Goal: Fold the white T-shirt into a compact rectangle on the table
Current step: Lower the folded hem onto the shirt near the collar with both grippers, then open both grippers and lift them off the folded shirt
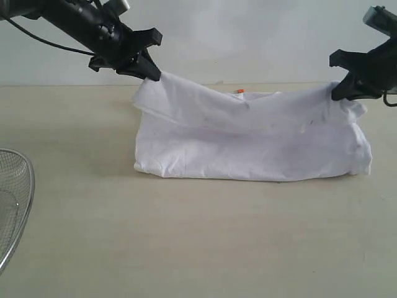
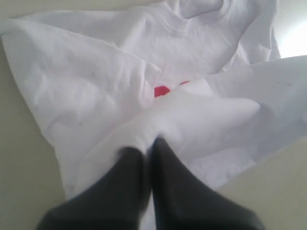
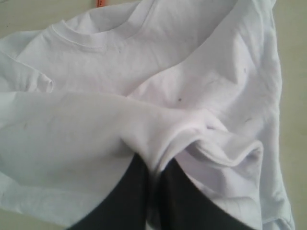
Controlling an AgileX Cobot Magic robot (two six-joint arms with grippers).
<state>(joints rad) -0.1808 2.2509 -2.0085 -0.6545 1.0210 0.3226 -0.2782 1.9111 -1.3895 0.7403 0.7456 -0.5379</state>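
- The pale beige surface is carrying everything and is running well past the garment on the near side.
- The white T-shirt is lying on the surface, right of the middle in the exterior view. Its near edge is resting flat. Its far layer is hanging raised above the cloth beneath, sagging in a shallow curve between two pinched corners.
- The round wire-mesh basket is sitting at the left edge of the exterior view, well apart from the shirt.
- The left end effector is pinching closed on the shirt's raised left corner. In its wrist view the cloth is bunching out past the dark fingers.
- The right end effector is clamping closed on the raised right corner, with folds puckering around its tips.
- The cotton is looking light, soft and limp, drooping wherever nothing is supporting it. The two corners will likely need carrying together, with the span between them taut, for the fold to land straight.
- Corners and hems, taken deep enough to catch every layer, are looking like the best holds, since thin cloth may slide out of a shallow pinch.
- The red chest banner is peeking out between folds.
- A small orange object is lying just beyond the shirt's far edge.
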